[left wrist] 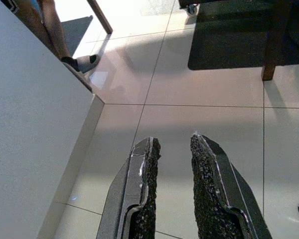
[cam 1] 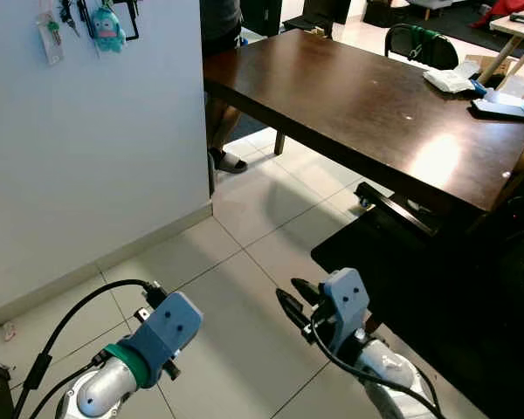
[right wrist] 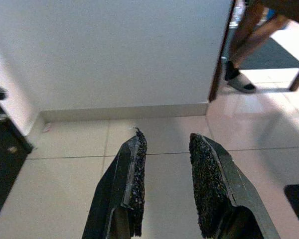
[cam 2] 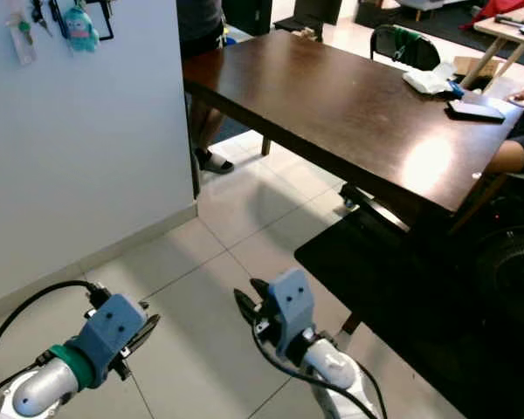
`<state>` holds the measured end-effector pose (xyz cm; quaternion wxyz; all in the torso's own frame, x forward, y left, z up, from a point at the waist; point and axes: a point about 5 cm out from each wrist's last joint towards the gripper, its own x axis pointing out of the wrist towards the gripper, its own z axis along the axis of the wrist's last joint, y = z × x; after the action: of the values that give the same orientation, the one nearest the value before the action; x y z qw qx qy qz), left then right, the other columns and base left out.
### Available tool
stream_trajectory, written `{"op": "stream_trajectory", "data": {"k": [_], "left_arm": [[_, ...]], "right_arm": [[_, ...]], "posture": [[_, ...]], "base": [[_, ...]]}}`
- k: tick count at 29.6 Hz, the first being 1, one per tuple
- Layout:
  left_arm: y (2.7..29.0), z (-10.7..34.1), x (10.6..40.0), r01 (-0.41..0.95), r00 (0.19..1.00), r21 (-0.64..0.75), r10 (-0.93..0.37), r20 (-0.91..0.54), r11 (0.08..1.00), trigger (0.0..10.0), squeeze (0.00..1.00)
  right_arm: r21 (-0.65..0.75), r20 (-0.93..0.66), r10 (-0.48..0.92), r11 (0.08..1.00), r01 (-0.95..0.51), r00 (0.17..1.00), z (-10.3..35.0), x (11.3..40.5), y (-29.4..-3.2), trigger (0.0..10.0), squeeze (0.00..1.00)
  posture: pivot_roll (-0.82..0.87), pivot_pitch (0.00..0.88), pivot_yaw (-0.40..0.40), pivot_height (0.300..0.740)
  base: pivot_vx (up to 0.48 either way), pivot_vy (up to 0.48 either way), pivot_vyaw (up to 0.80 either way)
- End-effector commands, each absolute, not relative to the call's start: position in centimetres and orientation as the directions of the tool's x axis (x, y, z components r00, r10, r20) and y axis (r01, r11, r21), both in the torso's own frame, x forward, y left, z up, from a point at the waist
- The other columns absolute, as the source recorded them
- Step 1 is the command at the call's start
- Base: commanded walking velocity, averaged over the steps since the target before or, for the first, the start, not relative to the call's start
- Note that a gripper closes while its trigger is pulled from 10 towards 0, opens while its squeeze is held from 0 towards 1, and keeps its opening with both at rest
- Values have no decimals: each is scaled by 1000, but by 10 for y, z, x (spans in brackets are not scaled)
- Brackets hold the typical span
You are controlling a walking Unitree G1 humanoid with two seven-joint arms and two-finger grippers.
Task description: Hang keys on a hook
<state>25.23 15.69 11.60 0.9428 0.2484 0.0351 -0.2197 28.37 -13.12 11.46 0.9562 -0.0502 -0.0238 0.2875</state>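
— Two grippers, left gripper [left wrist: 172, 191] and right gripper [right wrist: 164, 184], both high over the tiled floor [cam 1: 244, 262], fingers narrowly parted, nothing held.
— Where are the keys [cam 1: 66, 15]?
— On the hook rack [cam 1: 113, 10] at the wall's [cam 1: 96, 157] top edge, beside a teal plush charm [cam 1: 107, 30]. I'd check they sit securely. No writing is legible.

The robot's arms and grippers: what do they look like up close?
Each silver arm ends in a blue-grey boxy wrist housing trailing black cables. The left arm wears a green ring. The left gripper and right gripper each have two long black fingers with rough, grainy pads.
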Motion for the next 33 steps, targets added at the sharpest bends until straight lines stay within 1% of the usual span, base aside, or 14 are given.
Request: {"op": "stream_trajectory", "data": {"k": [1, 10, 18, 33], "left_arm": [[160, 110, 251, 441, 897, 434, -393, -199, 786, 10000, 0], [161, 111, 251, 443, 897, 435, -396, -198, 784, 10000, 0], [161, 110, 253, 443, 896, 452, -397, -197, 775, 10000, 0], [163, 108, 253, 444, 896, 440, -397, -200, 781, 10000, 0]], "right_arm": [[-111, 12, 549, 832, -544, 836, 112, 281, -132, 10000, 0], [-122, 10, 557, 825, -552, 830, 112, 281, -128, 10000, 0], [-114, 10, 558, 825, -553, 830, 111, 283, -126, 10000, 0], [-100, 7, 560, 825, -557, 828, 109, 283, -124, 10000, 0]], "posture": [[-28, 124, 78, 740], [-34, 121, 82, 740], [-39, 101, 84, 740], [-45, 87, 87, 740]], "base": [[0, 0, 0], [0, 0, 0], [0, 0, 0], [0, 0, 0]]}}
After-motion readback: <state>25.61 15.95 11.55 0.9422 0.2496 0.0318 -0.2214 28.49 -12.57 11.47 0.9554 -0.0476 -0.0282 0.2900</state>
